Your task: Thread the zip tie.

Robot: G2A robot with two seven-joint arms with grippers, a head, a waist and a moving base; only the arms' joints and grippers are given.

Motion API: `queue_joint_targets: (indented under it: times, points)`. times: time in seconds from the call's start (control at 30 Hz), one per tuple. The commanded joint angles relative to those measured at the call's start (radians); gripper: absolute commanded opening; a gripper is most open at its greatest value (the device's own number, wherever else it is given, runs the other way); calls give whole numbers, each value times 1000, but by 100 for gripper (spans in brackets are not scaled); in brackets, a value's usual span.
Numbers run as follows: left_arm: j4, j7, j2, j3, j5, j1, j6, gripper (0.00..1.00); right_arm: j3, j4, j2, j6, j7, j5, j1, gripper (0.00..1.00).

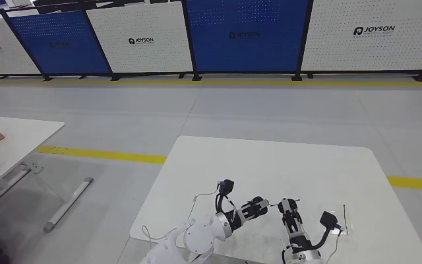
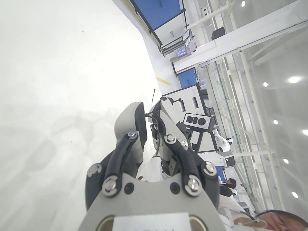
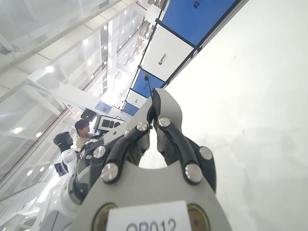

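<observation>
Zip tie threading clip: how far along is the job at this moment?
Done: the zip tie is off the table, pinched in the right gripper with its head end sticking out past the fingertips. In hand: the left gripper is closing, nearly shut, close in front of that end. Left: the threading itself. The visible strap looks straight and no loop shows.

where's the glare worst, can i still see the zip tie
Left wrist view: white tabletop washes out, thin black plastic zip tie shows dark on white. Right wrist view: ceiling lamps bloom; tie clear above the shut right gripper, against a blue panel.
</observation>
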Motion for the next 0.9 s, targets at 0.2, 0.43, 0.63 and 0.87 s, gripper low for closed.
queue_joint_targets:
  times: [0.2, 0.43, 0.63, 0.87]
  points:
    - [2, 0, -1, 1, 3, -2, -2, 1, 0, 2, -2, -6, -1, 1, 1, 0]
    - [2, 2, -3, 2, 5, -1, -5, 0, 2, 2, -3, -8, 1, 4, 0, 0]
    - [-6, -7, -3, 9, 11, 2, -23, 0, -7, 9, -4, -9, 25, 7, 8, 0]
    - [-11, -9, -3, 8, 13, 6, -32, 0, -6, 13, -6, -15, 31, 16, 12, 0]
